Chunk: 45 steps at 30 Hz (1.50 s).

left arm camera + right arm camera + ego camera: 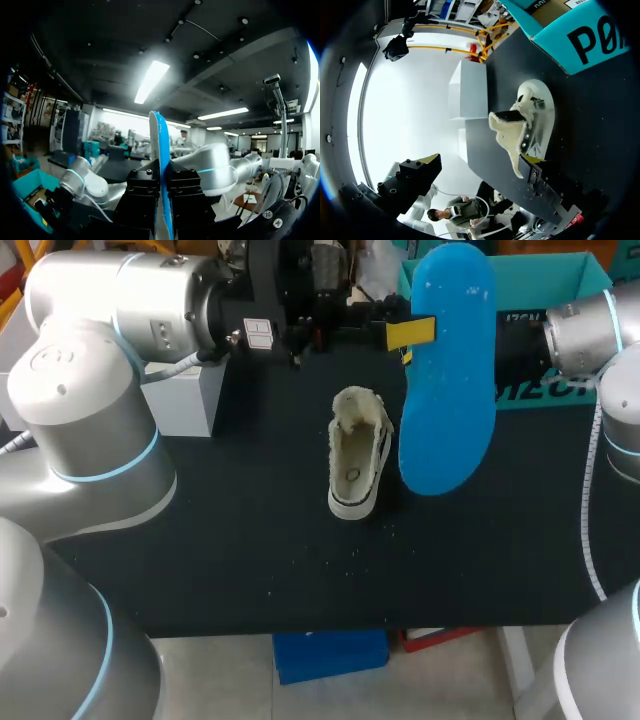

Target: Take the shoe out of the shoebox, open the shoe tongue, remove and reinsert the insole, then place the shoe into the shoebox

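Shoe (355,455) stands on its sole on our table (250,570), out of the box, its fleecy tongue (352,405) pulled open. Just right of the shoe and raised above it, our left gripper (410,335) pinches the blue insole (447,370) from both faces. Our right gripper (480,160) hovers near the shoe, fingers spread wide, seemingly empty. Beyond the shoe stands the teal shoebox (520,275).

One shoe (358,455) stands on the single dark tabletop (250,560). There is one blue insole (448,370), one teal shoebox (545,275) and one pale grey box (185,400). Two arms carry two grippers, the left gripper (162,202) and the right gripper (481,159), each with two yellow-tipped jaws.
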Each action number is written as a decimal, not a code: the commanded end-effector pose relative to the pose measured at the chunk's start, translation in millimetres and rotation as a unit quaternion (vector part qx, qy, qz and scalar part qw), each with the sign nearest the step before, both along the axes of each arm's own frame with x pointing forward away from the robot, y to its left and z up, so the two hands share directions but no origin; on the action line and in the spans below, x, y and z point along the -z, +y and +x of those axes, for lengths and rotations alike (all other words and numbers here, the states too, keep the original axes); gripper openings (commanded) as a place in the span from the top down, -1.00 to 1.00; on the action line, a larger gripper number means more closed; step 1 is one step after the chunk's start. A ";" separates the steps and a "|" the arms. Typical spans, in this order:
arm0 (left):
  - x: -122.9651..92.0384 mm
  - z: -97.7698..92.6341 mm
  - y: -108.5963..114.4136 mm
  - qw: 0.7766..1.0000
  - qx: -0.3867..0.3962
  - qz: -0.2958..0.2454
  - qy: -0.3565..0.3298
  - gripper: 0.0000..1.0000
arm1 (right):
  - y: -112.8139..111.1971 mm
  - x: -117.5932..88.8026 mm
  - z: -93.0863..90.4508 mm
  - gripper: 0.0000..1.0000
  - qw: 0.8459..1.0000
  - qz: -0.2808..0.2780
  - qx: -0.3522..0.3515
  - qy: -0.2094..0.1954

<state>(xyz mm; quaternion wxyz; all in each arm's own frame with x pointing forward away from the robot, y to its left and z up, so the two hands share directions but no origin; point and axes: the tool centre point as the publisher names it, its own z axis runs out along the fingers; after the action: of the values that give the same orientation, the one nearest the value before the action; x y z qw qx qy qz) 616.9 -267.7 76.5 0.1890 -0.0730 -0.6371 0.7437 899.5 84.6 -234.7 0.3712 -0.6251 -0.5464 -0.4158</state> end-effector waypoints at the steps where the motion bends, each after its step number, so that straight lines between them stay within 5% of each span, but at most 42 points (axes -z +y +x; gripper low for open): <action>1: 0.8 -0.9 -0.4 1.000 -0.001 0.000 0.000 1.00 | 0.4 3.7 -9.1 -1.00 0.985 0.167 0.017 -0.033; 21: 0.8 -0.9 -0.4 1.000 -0.001 0.000 0.000 1.00 | 2.0 -0.3 -6.5 -1.00 0.991 0.127 0.014 -0.029; 25: -1.4 -0.5 -5.3 0.995 -0.008 0.010 -0.104 1.00 | 2.0 -0.3 -6.5 -1.00 0.991 0.127 0.014 -0.029; 33: 41.8 9.0 -9.2 0.982 -0.015 0.032 -0.185 1.00 | 2.0 -0.3 -6.5 -1.00 0.991 0.127 0.014 -0.029; 40: 95.4 27.6 -3.4 0.985 0.013 0.025 -0.171 1.00 | 2.0 -0.3 -6.5 -1.00 0.991 0.127 0.014 -0.029; 45: 114.7 44.3 1.0 0.986 0.050 0.028 -0.160 1.00 | 2.0 -0.3 -6.5 -1.00 0.991 0.127 0.014 -0.029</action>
<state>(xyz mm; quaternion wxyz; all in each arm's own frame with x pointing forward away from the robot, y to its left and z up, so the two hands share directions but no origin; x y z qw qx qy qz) 646.8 -264.3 -25.7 0.1032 -0.2005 -0.6801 0.6975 892.7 85.0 -233.7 0.4266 -0.5674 -0.4911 -0.5048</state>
